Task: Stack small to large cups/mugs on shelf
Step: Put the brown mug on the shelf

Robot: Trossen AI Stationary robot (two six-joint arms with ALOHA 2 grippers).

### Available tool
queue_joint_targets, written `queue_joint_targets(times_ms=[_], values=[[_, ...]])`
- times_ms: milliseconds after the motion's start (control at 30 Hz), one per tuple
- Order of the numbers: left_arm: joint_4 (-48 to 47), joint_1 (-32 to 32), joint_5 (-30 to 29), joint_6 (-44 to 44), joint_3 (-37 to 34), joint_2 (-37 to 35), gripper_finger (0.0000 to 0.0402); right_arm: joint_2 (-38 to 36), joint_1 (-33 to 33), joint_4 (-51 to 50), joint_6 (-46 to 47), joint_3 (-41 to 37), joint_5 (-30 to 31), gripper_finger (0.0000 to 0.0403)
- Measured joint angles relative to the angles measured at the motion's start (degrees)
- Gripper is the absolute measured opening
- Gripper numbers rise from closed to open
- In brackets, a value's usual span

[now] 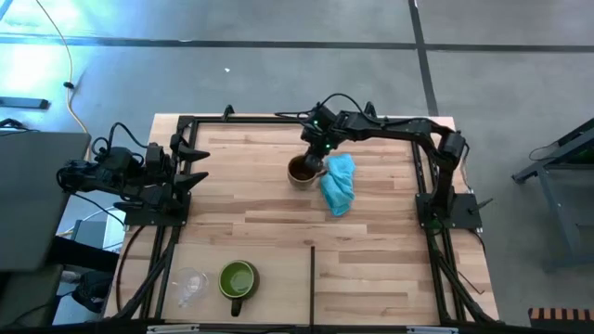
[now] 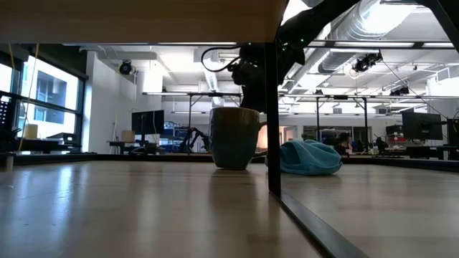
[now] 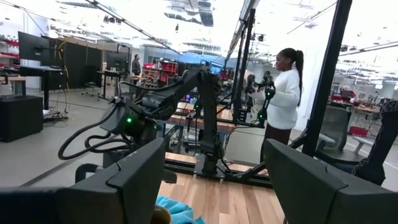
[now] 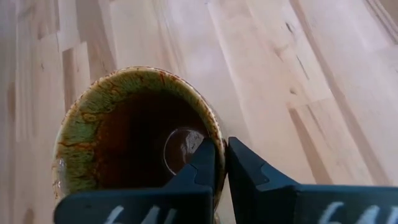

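Note:
A brown mug [image 1: 302, 171] with a mottled green-brown rim stands upright on the pale wooden table top, at the far middle. My right gripper [image 4: 221, 149] is shut on it, reaching in from the right. A green mug [image 1: 238, 279] and a tiny clear cup [image 1: 190, 286] rest on their bases near the front left edge. My left gripper [image 3: 214, 186] waits open at the left edge, above the wood, with nothing between its fingers. My right gripper pinches the brown mug's rim [image 4: 217, 140] on its right side, one finger inside the mug and one outside. The fingers slant down from above and from the table's right. In the low view the mug [image 2: 234, 137] stands upright with its base on the wood.
A light-blue cloth [image 1: 339, 183] lies crumpled just right of the brown mug, under the right arm. Black frame rails [image 1: 176, 241] run along the left and right sides. A thin dark seam [image 1: 313, 278] crosses the wood near the front. A person [image 3: 283, 93] stands beyond the table.

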Motion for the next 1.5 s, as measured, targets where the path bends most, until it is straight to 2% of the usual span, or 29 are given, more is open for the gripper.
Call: queue_joint_targets(times_ms=[467,700,1133,1300,1500], values=[[-0.04,0.01,1.01,-0.44,0.00,0.00,0.0262,0.00,0.17,0.23,10.55,0.00,2.14,0.0023],[-0.07,0.02,1.62,-0.61,0.00,0.00,0.0262,-0.02,0.12,0.01,11.54,0.07,2.56,0.0027],[-0.11,0.01,1.73,-0.60,0.00,0.00,0.0262,-0.20,0.12,0.47,11.96,0.20,2.05,0.0102],[-0.11,0.02,1.73,-0.61,0.00,-0.01,0.0262,-0.17,0.12,-0.92,6.03,0.97,2.12,0.0110],[-0.11,0.00,1.73,-0.76,0.00,-0.01,0.0262,-0.17,0.08,-4.33,-6.22,6.78,2.48,0.0110]])
